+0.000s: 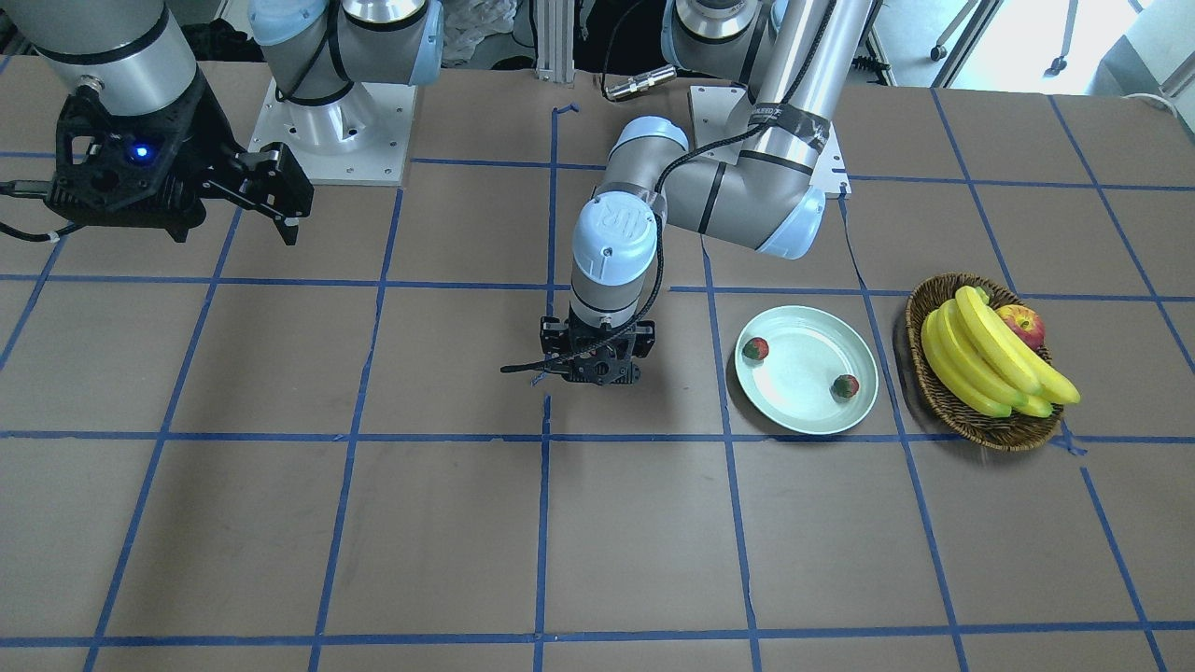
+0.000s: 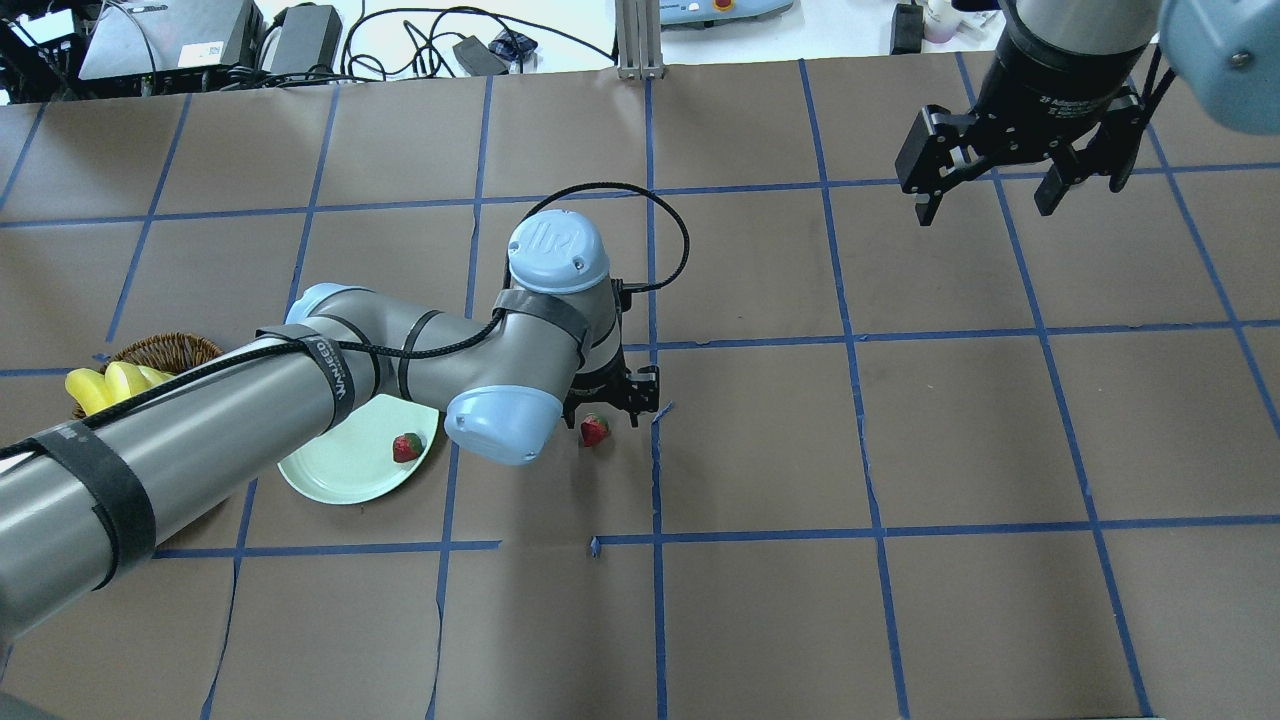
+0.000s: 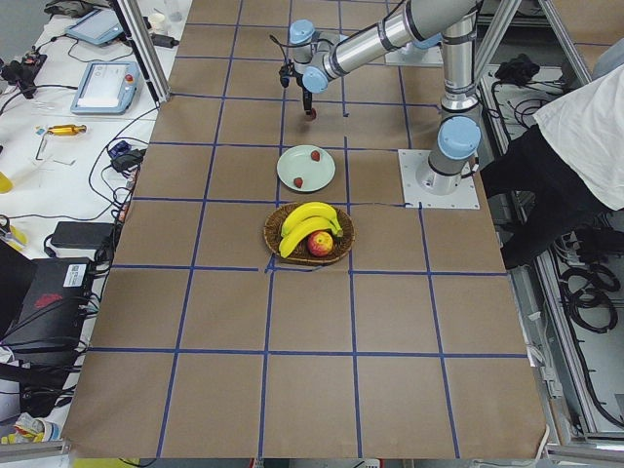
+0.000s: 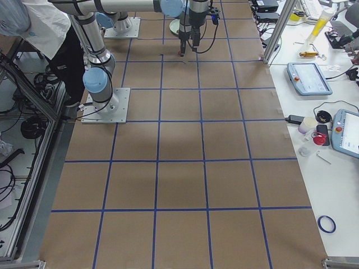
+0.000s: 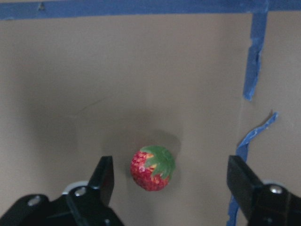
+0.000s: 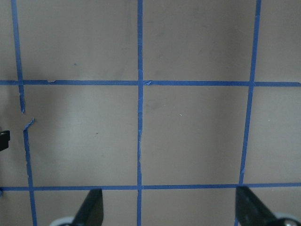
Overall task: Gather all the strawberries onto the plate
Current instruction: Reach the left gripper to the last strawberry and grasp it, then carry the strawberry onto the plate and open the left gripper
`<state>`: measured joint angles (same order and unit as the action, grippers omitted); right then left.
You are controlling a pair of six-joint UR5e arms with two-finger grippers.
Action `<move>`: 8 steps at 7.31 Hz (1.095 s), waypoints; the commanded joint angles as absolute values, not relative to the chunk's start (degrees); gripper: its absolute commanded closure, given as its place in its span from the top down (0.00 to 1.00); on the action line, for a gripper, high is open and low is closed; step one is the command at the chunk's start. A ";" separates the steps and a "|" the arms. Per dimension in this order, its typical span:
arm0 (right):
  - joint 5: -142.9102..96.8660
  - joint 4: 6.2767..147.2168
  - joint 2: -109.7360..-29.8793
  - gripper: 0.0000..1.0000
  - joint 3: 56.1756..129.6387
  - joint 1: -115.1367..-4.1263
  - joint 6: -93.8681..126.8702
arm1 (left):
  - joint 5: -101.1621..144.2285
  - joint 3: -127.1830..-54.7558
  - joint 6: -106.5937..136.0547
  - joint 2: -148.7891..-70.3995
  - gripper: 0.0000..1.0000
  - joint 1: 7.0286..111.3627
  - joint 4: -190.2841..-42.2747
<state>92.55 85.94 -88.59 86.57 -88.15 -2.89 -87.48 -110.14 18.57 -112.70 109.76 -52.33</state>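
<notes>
Two strawberries [image 1: 755, 349] [image 1: 845, 385] lie in the pale mint-green plate [image 1: 803, 369]. The overhead view shows one of them [image 2: 407, 447] in the plate [image 2: 340, 475]. The third strawberry [image 5: 153, 168] lies on the brown table and also shows in the overhead view [image 2: 594, 430]. My left gripper [image 5: 170, 162] is open and hangs low over this berry, one finger on each side, not touching it. In the front-facing view the gripper [image 1: 597, 373] hides the berry. My right gripper [image 2: 985, 205] is open and empty, high at the far right.
A brown wicker basket [image 1: 943, 397] with bananas [image 1: 980, 359] and a red-yellow apple [image 1: 1022, 325] stands next to the plate, away from the left gripper. Blue tape lines [image 5: 249, 70] cross the table. An operator [image 3: 585, 136] stands beside the robot's base.
</notes>
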 commanded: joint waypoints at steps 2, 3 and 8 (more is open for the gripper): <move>92.55 85.96 -88.59 1.00 86.57 -88.07 -2.99 | -88.68 -110.30 18.28 -113.20 0.27 109.86 -52.29; 92.55 85.96 -88.59 1.00 86.57 -88.07 -2.99 | -88.77 -109.87 16.80 -112.42 0.08 109.78 -52.29; 92.55 86.04 -88.59 1.00 86.57 -88.07 -2.99 | -94.04 -110.73 -9.42 -105.21 0.09 90.57 -59.50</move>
<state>92.55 86.01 -88.59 86.57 -88.14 -2.92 -93.68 -109.26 -1.59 -106.29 96.06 -58.81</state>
